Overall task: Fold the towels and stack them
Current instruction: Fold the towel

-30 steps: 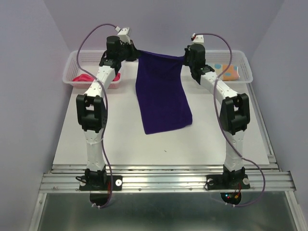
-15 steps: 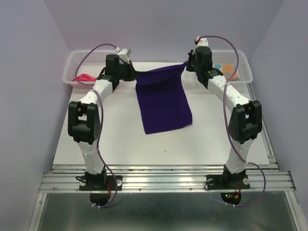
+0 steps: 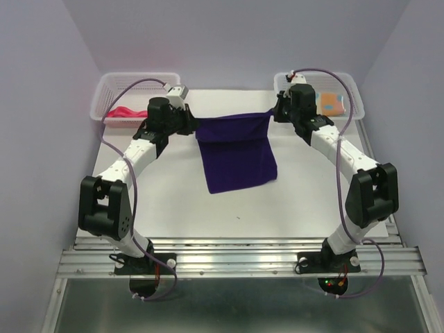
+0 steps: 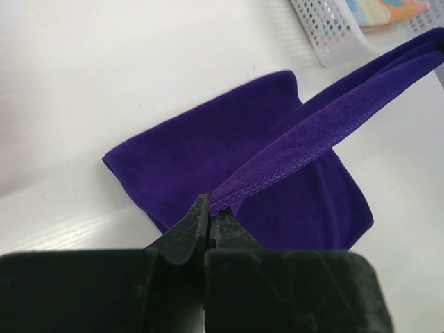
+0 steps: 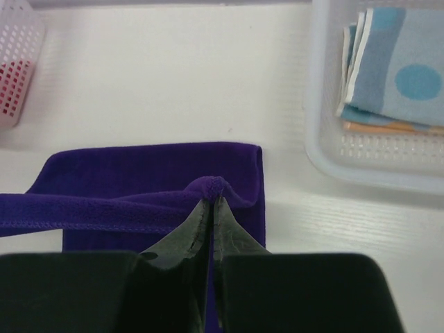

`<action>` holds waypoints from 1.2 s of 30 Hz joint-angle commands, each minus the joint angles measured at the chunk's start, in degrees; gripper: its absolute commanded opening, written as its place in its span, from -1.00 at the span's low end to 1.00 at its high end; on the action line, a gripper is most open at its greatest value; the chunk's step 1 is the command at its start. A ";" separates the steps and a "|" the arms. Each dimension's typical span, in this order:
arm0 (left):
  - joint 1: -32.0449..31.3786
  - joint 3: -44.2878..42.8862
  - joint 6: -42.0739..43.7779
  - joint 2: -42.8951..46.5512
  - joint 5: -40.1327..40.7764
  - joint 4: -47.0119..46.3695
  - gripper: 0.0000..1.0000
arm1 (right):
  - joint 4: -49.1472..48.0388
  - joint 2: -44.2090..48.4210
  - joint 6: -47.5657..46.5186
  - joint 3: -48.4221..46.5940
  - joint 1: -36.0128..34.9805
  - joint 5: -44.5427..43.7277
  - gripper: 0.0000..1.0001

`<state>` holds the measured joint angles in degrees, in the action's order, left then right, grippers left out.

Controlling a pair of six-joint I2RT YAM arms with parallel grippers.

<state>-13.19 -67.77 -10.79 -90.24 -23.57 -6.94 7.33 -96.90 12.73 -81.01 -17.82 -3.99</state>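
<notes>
The dark purple towel was strung between both claws, top edge pulled taut, the rest lying flat on the white table beneath them. The left gripper pinched one corner and the right gripper the other. Just beyond the right claw, a basket held the spotted blue towel. A pink-red towel sat off past the left claw.

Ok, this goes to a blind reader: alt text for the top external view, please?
A dark purple towel is held stretched by its far edge between the left end effector and the right end effector, each shut on a corner. Its near part lies flat on the white table.
</notes>
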 commanded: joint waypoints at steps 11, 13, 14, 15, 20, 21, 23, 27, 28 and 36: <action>-5.62 14.59 -2.40 7.97 4.76 -6.41 -1.00 | -0.83 9.54 3.26 13.15 0.33 3.20 -0.99; -5.71 16.78 -3.10 8.58 5.03 -7.56 -1.00 | -0.74 10.50 3.44 15.00 0.33 3.46 -0.99; -5.79 17.57 -3.45 8.93 4.94 -7.82 -1.00 | -0.83 10.85 3.53 15.79 0.33 3.37 -0.99; -5.88 18.19 -3.97 9.11 4.94 -8.26 -1.00 | -0.83 11.12 3.62 16.58 0.33 3.37 -0.99; -8.33 23.02 -5.03 9.64 5.29 -10.46 -1.00 | -1.71 12.44 4.76 21.94 0.42 3.55 -0.99; -8.60 23.99 -5.21 9.64 5.38 -10.55 -1.00 | -1.62 12.53 5.02 22.56 0.42 3.55 -0.99; -9.83 24.79 -5.56 9.38 6.25 -10.73 -1.00 | -1.79 12.70 5.37 23.88 0.33 3.64 -0.99; -11.50 26.98 -6.61 9.03 8.01 -11.25 -1.00 | -2.23 13.40 6.34 25.81 0.33 3.72 -0.99; -11.68 27.77 -6.96 8.76 8.19 -11.34 -1.00 | -2.67 13.49 6.60 26.34 0.33 3.73 -0.99; -14.67 31.02 -10.65 7.09 11.44 -10.46 -0.69 | -3.20 13.32 8.80 30.82 0.33 4.43 -0.85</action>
<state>-26.28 -38.57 -18.90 -82.87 -14.66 -15.66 6.87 -85.41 19.81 -52.23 -17.76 0.38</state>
